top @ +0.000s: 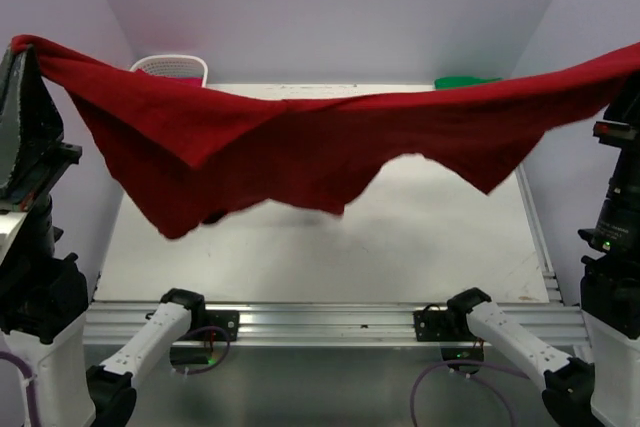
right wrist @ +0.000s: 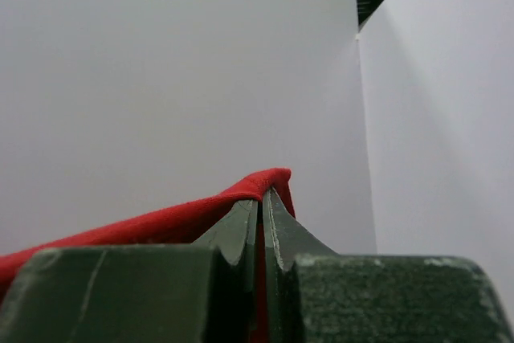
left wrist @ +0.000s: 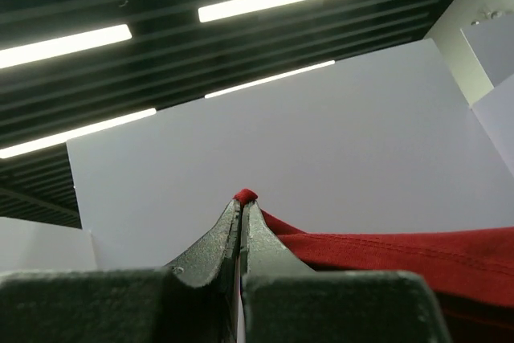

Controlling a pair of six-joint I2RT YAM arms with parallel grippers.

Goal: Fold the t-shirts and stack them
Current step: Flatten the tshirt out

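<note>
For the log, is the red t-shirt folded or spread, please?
Spread: the red t-shirt hangs stretched between left pincer and right pincer.

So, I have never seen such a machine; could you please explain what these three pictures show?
These are two robot arms bolted at the near edge of a table. The wide picture comes from a fixed camera above and behind them; the other two come from a camera on each wrist, looking along its fingers. The left gripper and the right gripper are each shut on one end of a dark red t-shirt, holding it stretched in the air above the table. At the far edge are a white basket and a green t-shirt.
</note>
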